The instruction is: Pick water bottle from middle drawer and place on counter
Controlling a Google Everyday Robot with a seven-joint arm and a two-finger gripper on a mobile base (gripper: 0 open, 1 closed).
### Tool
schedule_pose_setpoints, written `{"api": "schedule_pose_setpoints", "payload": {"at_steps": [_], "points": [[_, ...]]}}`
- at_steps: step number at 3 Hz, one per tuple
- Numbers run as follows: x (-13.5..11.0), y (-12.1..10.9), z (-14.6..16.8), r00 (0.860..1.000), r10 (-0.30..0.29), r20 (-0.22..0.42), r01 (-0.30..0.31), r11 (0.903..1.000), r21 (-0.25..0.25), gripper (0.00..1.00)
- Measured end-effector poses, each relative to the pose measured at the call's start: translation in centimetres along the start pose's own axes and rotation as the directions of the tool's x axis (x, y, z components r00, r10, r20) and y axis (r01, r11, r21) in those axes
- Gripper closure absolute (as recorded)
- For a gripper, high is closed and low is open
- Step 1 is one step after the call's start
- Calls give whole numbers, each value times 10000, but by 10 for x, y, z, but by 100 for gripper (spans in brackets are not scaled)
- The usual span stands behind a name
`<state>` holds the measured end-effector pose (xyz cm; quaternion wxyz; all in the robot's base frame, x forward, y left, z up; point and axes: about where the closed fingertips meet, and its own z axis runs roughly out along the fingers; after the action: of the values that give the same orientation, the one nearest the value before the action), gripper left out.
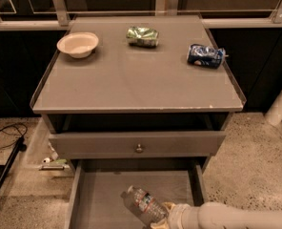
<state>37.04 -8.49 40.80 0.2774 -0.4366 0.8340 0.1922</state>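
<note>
The water bottle (142, 205), clear with a white cap and a red and green label band, lies tilted over the floor of the open middle drawer (100, 194), cap pointing up-left. My gripper (163, 215) reaches in from the bottom right on a cream arm and is shut on the bottle's lower end. The bottle's base is hidden behind the gripper. The grey counter (131, 80) lies above, behind the drawers.
On the counter stand a white bowl (77, 44) at the back left, a green foil bag (142, 36) at the back middle and a blue soda can (206, 55) at the right. A shut drawer front with a knob (139, 148) sits above the open drawer. Cables lie on the floor at left.
</note>
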Motion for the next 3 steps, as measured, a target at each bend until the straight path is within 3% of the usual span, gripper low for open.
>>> {"api": "schedule_pose_setpoints", "payload": {"at_steps": [1, 2, 3], "points": [[-8, -10, -25, 9989, -135, 447, 146, 9996, -242, 100], [-30, -45, -59, 9970, -281, 724, 311, 9987, -401, 100], [-58, -71, -95, 9970, -471, 616, 512, 9964, -671, 100]]}}
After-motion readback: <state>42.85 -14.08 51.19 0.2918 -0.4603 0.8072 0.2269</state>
